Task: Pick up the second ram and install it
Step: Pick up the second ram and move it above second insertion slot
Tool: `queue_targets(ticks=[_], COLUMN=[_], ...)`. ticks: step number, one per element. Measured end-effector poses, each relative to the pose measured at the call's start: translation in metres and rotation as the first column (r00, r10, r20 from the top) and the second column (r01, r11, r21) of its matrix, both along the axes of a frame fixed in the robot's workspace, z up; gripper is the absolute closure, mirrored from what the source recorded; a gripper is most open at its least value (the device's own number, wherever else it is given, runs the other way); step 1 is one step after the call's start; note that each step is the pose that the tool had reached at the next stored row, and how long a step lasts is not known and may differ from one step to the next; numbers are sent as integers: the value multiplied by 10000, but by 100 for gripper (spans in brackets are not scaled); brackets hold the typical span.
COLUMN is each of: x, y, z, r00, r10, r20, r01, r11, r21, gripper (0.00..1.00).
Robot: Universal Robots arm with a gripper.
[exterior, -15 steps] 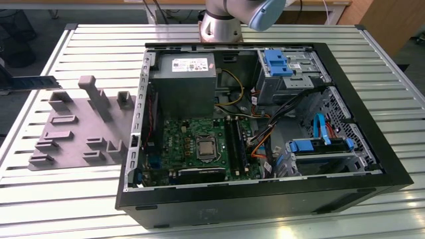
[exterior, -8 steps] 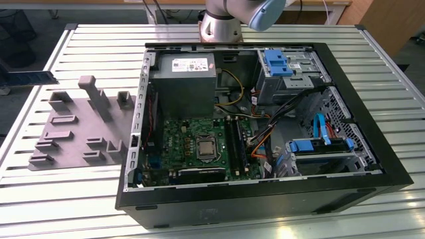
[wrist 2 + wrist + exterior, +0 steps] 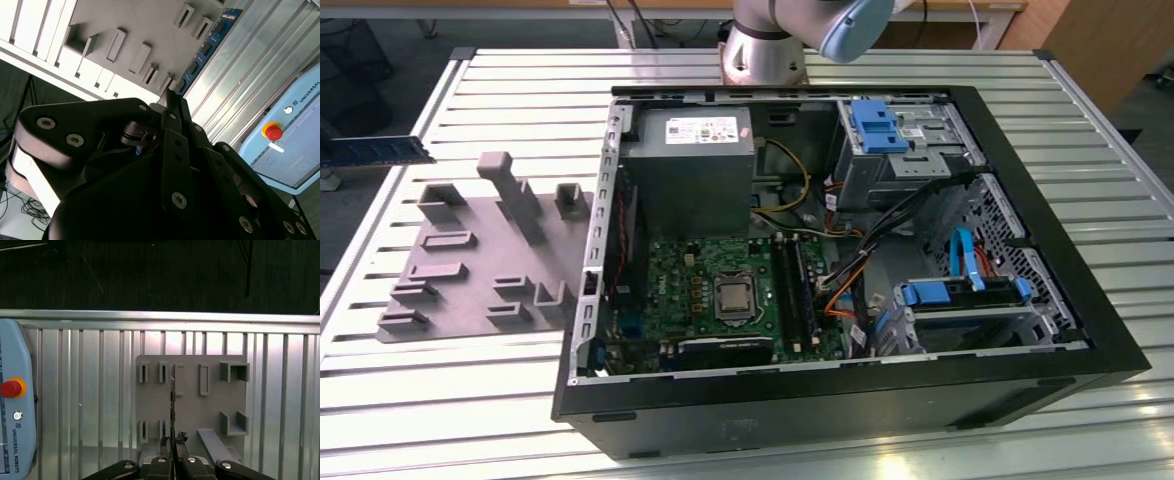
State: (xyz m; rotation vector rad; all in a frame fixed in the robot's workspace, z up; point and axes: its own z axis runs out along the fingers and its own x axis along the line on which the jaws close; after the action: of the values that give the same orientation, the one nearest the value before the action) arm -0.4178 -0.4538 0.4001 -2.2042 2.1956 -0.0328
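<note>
The second ram (image 3: pixel 380 150) is a thin blue-green stick hanging in the air at the exterior view's far left, above and beyond the grey holder plate (image 3: pixel 467 260). In the first wrist view my gripper (image 3: pixel 173 440) is shut on the ram (image 3: pixel 172 400), seen edge-on over the holder plate (image 3: pixel 192 405). In the second wrist view the ram (image 3: pixel 205 50) sticks out from between my black fingers (image 3: pixel 170 97), its black chips showing. The open computer case (image 3: pixel 854 240) lies to the exterior view's right, with the long black memory slots (image 3: pixel 790 285) on the green motherboard.
The grey power supply (image 3: pixel 687 165) and blue drive bays (image 3: pixel 881 125) fill the case's far side, with loose cables (image 3: pixel 854 270) beside the slots. A light blue teach pendant (image 3: pixel 15 415) with a red stop button lies on the slatted metal table (image 3: pixel 90 390). The arm's base (image 3: pixel 761 50) stands behind the case.
</note>
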Motion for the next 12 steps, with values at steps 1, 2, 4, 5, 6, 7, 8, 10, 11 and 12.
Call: queue_targets(ticks=[1, 2, 4, 5, 6, 7, 8, 10, 11, 12], x=[0, 0, 0, 1, 4, 9, 15, 30, 38, 48], y=[0, 0, 0, 0, 1, 1, 0, 0, 0, 0], z=[0, 1, 1, 2, 2, 2, 1, 1, 1, 1], r00=[10000, 10000, 10000, 10000, 10000, 10000, 10000, 10000, 10000, 10000], r10=[0, 0, 0, 0, -1, -1, 0, 0, 0, 0], r20=[0, -1, -1, -2, -3, -2, -1, -2, -1, -2], r01=[0, 0, 0, 0, 1, 1, 0, 0, 0, 0], r11=[10000, 10000, 10000, 10000, 10000, 10000, 10000, 10000, 10000, 10000], r21=[0, -1, -1, -2, -2, -1, -1, -1, -1, -1], gripper=[86, 86, 86, 86, 86, 86, 86, 86, 86, 86])
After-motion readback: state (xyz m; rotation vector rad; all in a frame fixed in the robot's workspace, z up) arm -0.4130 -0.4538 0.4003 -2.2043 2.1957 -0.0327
